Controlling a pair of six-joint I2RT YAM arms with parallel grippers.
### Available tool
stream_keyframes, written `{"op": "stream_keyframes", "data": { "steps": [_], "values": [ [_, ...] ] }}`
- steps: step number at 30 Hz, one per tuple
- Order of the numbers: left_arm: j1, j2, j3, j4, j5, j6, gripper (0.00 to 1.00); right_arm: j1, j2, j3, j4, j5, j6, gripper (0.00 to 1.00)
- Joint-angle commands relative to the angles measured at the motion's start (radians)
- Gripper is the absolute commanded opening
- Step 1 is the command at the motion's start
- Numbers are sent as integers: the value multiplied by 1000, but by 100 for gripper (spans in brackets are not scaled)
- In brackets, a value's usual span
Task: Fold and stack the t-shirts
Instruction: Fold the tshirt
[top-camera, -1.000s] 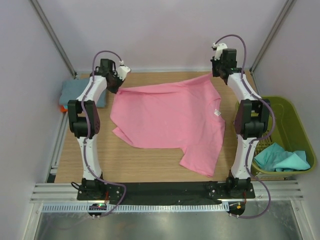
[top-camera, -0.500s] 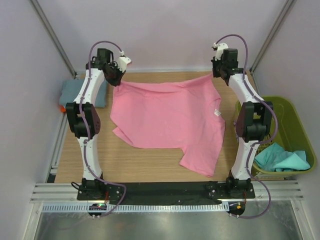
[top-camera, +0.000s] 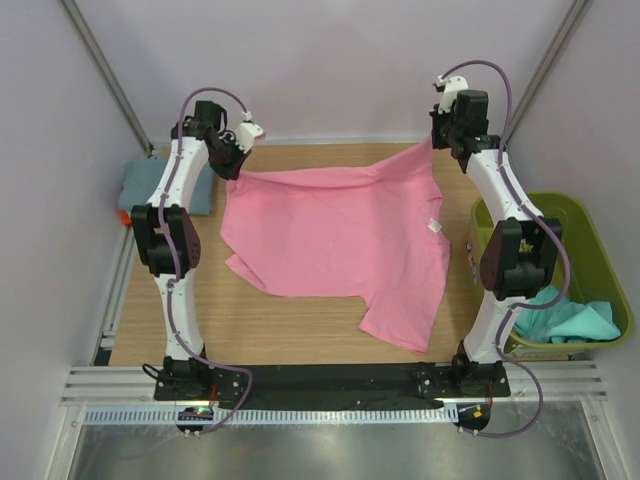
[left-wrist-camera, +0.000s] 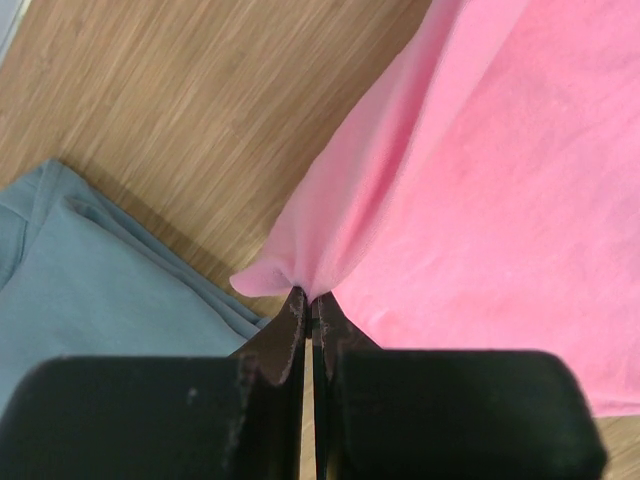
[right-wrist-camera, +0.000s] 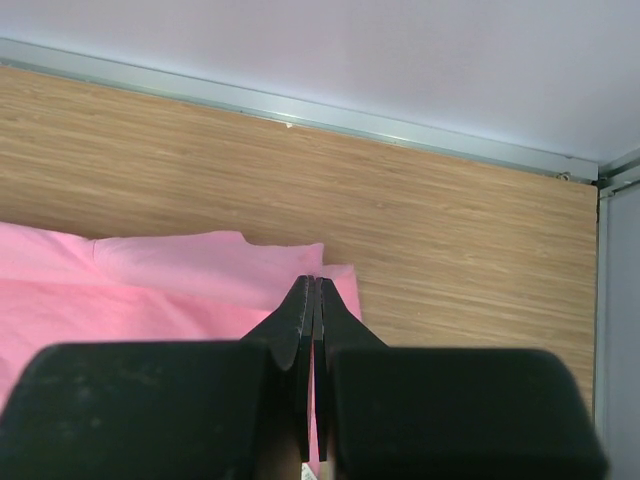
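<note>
A pink t-shirt (top-camera: 335, 235) is shown spread on the wooden surface (top-camera: 300, 325), its two far corners pinched in closed claws: the left claw (left-wrist-camera: 308, 297) on a bunched fold, the right claw (right-wrist-camera: 315, 283) on a flat edge. A folded grey-blue t-shirt (top-camera: 140, 185) is half hidden behind the left arm; a sliver of orange (top-camera: 124, 215) beside it cannot be identified. A teal t-shirt (top-camera: 570, 320) — partly masked by the right arm — lies in a green basket (top-camera: 590, 215) beside the surface. The scene is enclosed by pale walls (top-camera: 330, 70).
</note>
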Motion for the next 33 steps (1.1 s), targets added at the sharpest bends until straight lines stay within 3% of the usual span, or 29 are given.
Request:
{"op": "stream_keyframes", "data": {
  "steps": [1, 21, 33],
  "values": [
    [6, -32, 0, -45, 13, 40, 0, 6, -83, -41, 14, -3, 15, 1],
    [20, -133, -138, -145, 9, 112, 0, 6, -287, -244, -65, -14, 79, 1],
    [23, -75, -152, -195, -24, 137, 0, 12, -350, -416, -63, -77, 146, 1]
  ]
}}
